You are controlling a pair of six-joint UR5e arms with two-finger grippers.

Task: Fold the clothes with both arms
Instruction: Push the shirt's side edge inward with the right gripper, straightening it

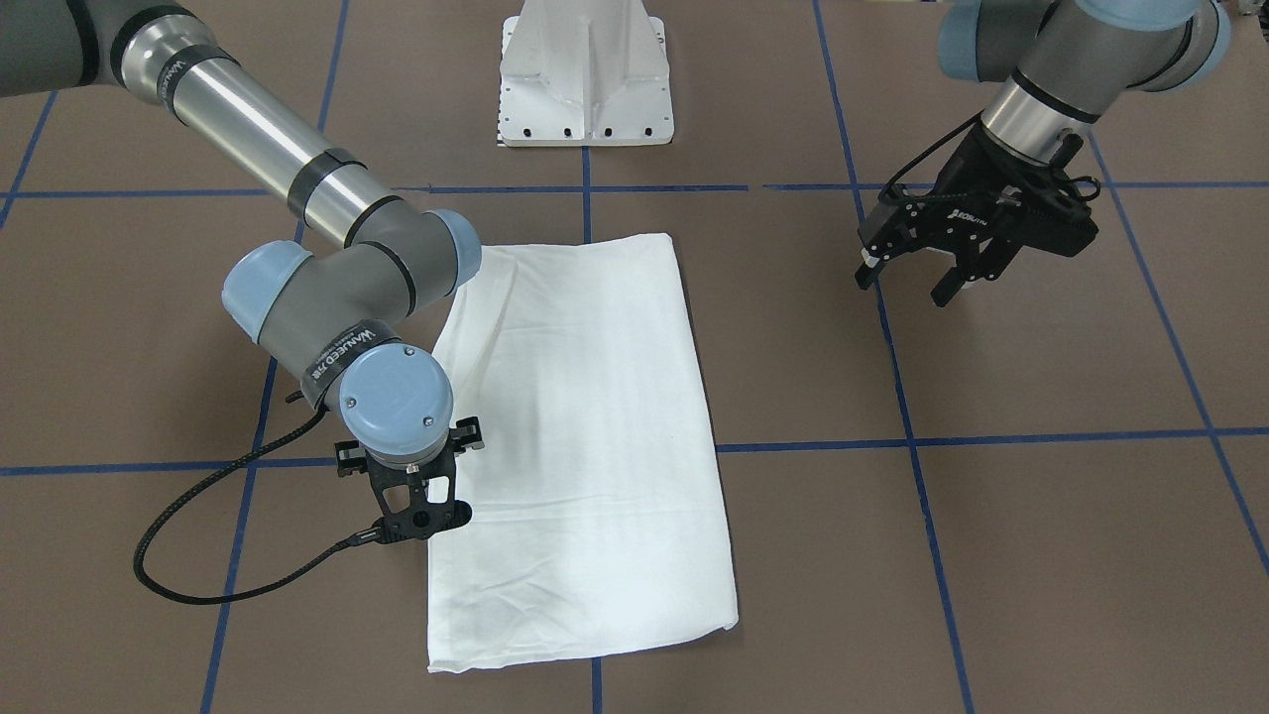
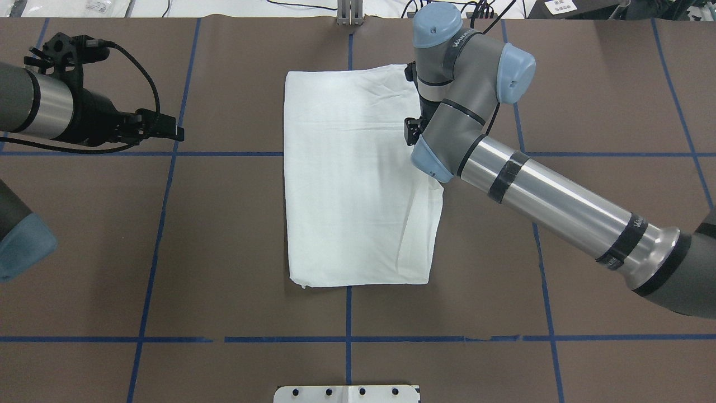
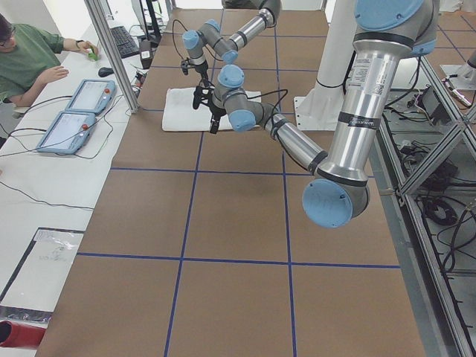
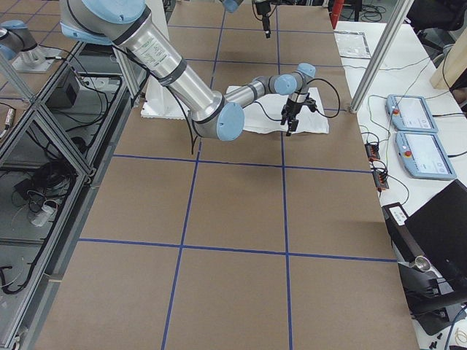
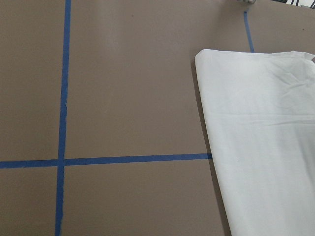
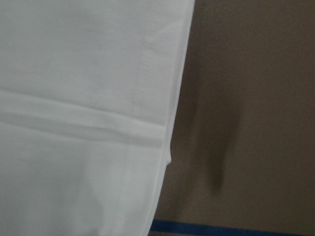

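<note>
T-shirt (image 1: pixel 585 426) hem on the right long side sits directly beneath the right gripper (image 1: pixel 416 506), which points straight down near the cloth's far end. It is probably lined up to take that edge for the next fold, with its fingers apart. Outward, the shirt lies flat as 1 long white rectangle at mid-table (image 1: pixel 1041 555). Left gripper (image 1: pixel 927 273), fingers spread and empty, hovers well to the left, likely parked clear of the cloth

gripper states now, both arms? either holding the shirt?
Left gripper: open, empty, away from the white shirt.
Right gripper: at the shirt's edge; open, empty.
</note>
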